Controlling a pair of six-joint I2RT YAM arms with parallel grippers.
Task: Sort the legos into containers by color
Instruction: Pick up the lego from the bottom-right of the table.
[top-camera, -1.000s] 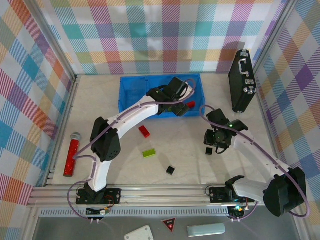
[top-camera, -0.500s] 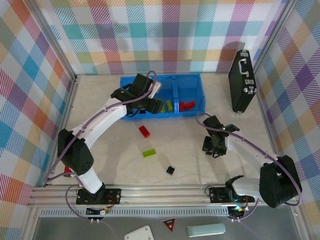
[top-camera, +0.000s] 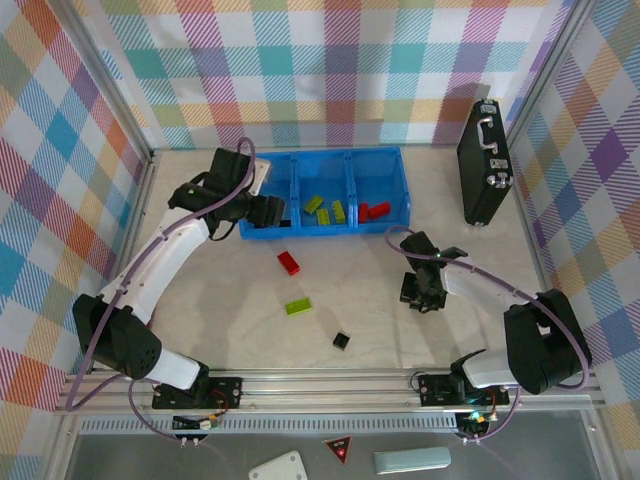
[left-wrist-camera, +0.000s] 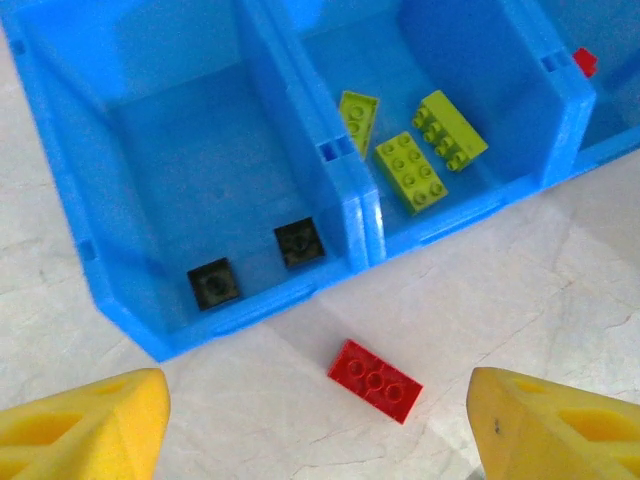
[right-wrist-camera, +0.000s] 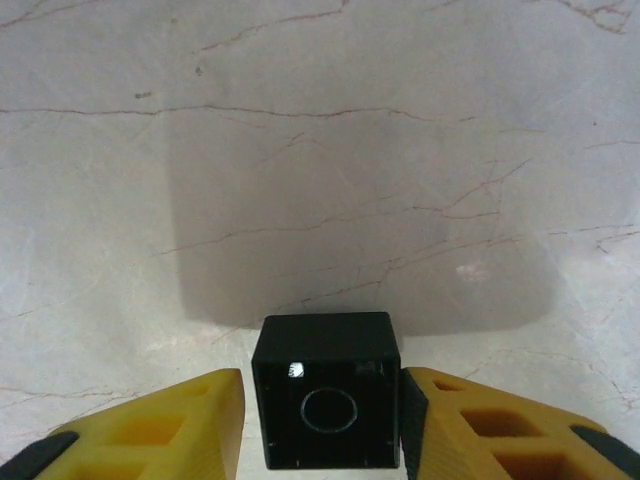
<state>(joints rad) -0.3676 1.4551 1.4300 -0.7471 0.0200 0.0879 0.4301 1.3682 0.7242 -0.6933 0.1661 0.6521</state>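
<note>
The blue tray (top-camera: 395, 160) has three containers side by side. Two black legos (left-wrist-camera: 213, 283) lie in the left one, green legos (left-wrist-camera: 410, 172) in the middle one and two red legos (top-camera: 375, 210) in the right one. My left gripper (top-camera: 270, 212) hangs open over the tray's near left corner, above a loose red lego (left-wrist-camera: 374, 380). On the table, a green lego (top-camera: 298, 307) and a black lego (top-camera: 342, 340) also lie loose. My right gripper (top-camera: 420, 292) is low on the table. Its fingers (right-wrist-camera: 490, 430) are closed against the sides of another black lego (right-wrist-camera: 326, 350).
A black briefcase (top-camera: 483, 160) stands at the back right, next to the plaid wall. Plaid walls close the table in on the left, back and right. The arms' bases sit on the rail at the near edge.
My left arm swung left across the tray to its left end. The right gripper came down with the black lego between its fingers.
</note>
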